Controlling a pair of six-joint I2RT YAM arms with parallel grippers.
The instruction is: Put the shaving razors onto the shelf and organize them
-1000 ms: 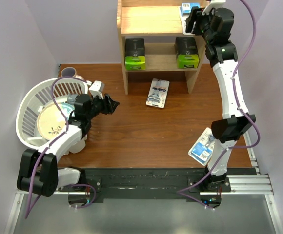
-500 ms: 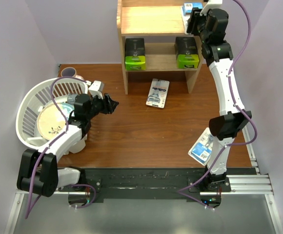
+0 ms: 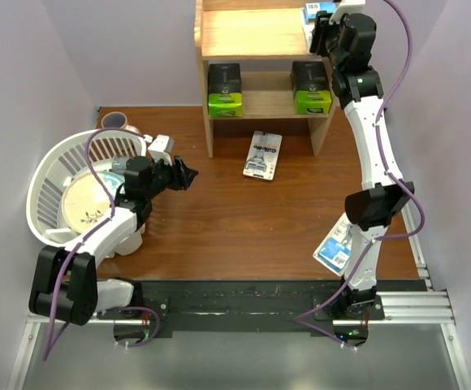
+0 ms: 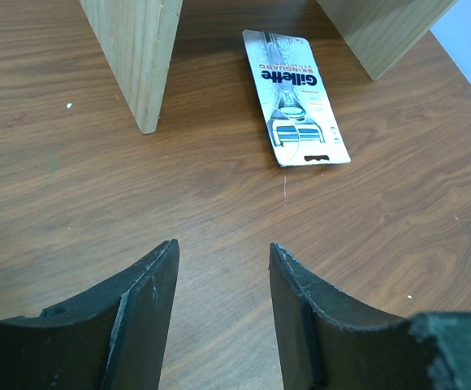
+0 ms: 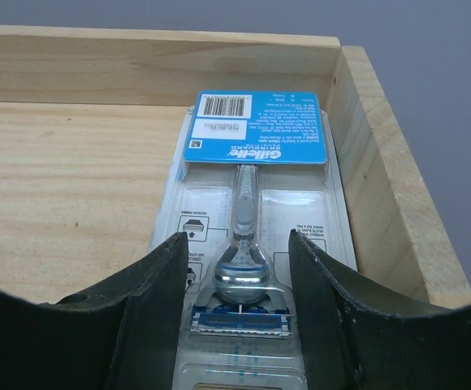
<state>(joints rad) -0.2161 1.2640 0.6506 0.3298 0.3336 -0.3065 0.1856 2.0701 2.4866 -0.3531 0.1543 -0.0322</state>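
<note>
Right claw (image 5: 235, 248) jaws apart, straddling blister card (image 5: 260, 138) flat on shelf (image 5: 73, 162) top tier | card likely light, thin, slick | pinch across raised plastic bubble | left claw (image 4: 223, 264) apart, empty

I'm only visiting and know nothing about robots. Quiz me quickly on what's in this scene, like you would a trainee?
1. True or false: both black boxes sit on the shelf's lower tier.
2. How many blister cards lie on the table, off the shelf?
3. The left fingers are: A) shut on a blister card, B) open and empty, C) shut on a black box.
Key: 1. True. 2. Two: one before the shelf, one beside the right arm. 3. B.
</note>
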